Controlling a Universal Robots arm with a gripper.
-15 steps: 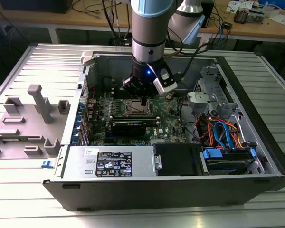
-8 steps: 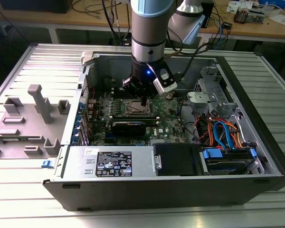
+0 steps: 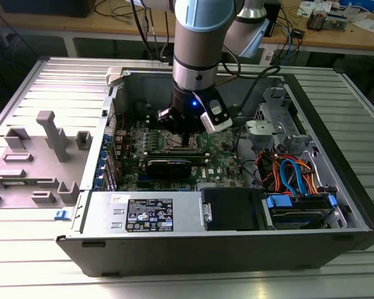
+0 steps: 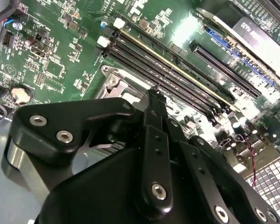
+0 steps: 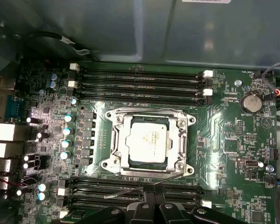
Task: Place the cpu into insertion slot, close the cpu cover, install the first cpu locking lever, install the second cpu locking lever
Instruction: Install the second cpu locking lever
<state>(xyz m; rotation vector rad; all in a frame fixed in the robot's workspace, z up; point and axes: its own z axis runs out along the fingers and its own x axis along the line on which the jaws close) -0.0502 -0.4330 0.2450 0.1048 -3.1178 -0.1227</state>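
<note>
Open computer case point(image 3: 336, 187) lay on the table point(image 3: 25, 261). Motherboard point(image 5: 233, 140) sat inside it, the insertion slot point(image 5: 184, 122) mid-board between two banks of memory slots point(image 5: 140, 81). The cpu point(image 5: 147, 140) sat in the slot, the cpu cover point(image 5: 117, 140) closed around it. Gripper point(image 5: 154, 189) hung just over one memory bank beside the socket.

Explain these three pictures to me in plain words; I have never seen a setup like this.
The exterior view shows a robot arm reaching down into an opened computer case lying on a metal table. The other two pictures come from cameras riding on the arm's wrist. The first wrist view looks onto the green circuit board: the cpu, a pale silver square chip, sits in the insertion slot, with the cpu cover, a thin metal frame, down around it. A thin wire lever sticks out near the gripper. It holds nothing that I can see.
</note>
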